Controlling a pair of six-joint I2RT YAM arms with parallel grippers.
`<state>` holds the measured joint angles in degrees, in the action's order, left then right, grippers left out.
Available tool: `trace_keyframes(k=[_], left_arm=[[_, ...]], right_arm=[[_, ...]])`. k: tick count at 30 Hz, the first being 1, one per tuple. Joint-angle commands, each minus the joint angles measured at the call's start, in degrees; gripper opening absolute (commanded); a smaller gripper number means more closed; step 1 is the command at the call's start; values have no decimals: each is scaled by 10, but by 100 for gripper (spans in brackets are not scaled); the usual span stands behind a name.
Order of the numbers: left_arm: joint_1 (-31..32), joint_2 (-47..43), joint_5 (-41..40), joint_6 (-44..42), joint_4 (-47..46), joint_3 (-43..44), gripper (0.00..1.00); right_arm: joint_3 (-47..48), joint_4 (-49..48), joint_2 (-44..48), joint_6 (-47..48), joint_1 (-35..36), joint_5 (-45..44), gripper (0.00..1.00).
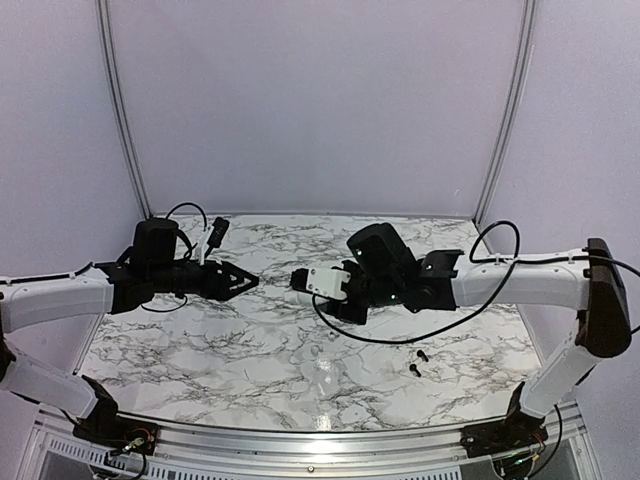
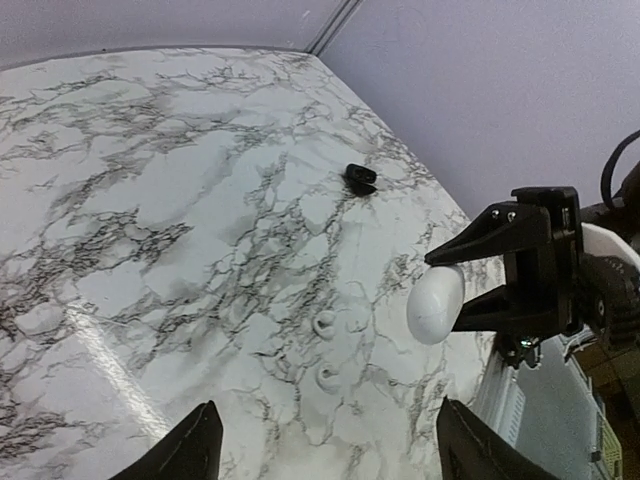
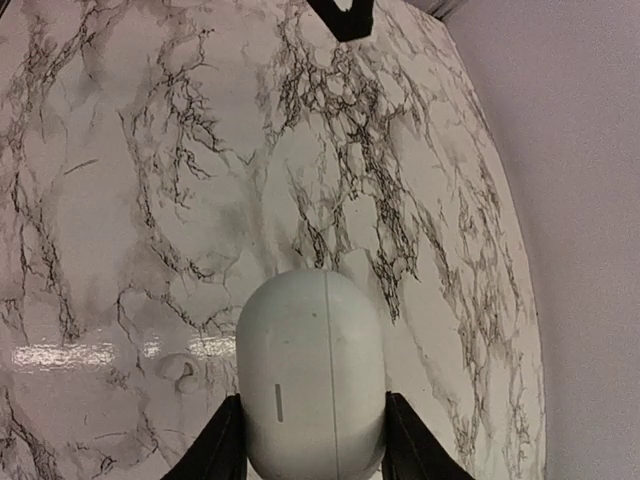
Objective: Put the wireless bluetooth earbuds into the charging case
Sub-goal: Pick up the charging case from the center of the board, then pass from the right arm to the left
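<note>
My right gripper [image 3: 312, 400] is shut on a white oval charging case [image 3: 312, 380], lid seam closed, and holds it above the table; the case also shows in the top view [image 1: 300, 282] and the left wrist view [image 2: 436, 303]. My left gripper [image 2: 328, 404] is open and empty, pointing at the case from the left [image 1: 240, 283]. Two white earbuds [image 2: 324, 323] [image 2: 327, 376] lie on the marble below, between the grippers; one shows in the right wrist view [image 3: 180, 372]. Two black earbuds [image 1: 418, 363] lie near the right arm and also show in the left wrist view [image 2: 360, 178].
The marble table [image 1: 200, 350] is walled by pale panels at the back and sides. A metal rail [image 1: 300, 440] runs along its near edge. A black cable [image 1: 400, 340] hangs from the right arm above the black earbuds.
</note>
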<state>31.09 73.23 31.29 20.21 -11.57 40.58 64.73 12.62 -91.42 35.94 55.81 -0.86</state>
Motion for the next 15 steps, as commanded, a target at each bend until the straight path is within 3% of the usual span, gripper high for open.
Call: trace_keyframes(k=[1, 11, 15], left_arm=[[28, -8, 64, 47, -25, -4, 74], [91, 7, 152, 69, -27, -2, 62], [114, 18, 176, 66, -29, 9, 62]], right_arm=[[-13, -5, 34, 35, 62, -95, 29], [-13, 15, 77, 80, 135, -132, 29], [-14, 18, 80, 88, 152, -134, 29]])
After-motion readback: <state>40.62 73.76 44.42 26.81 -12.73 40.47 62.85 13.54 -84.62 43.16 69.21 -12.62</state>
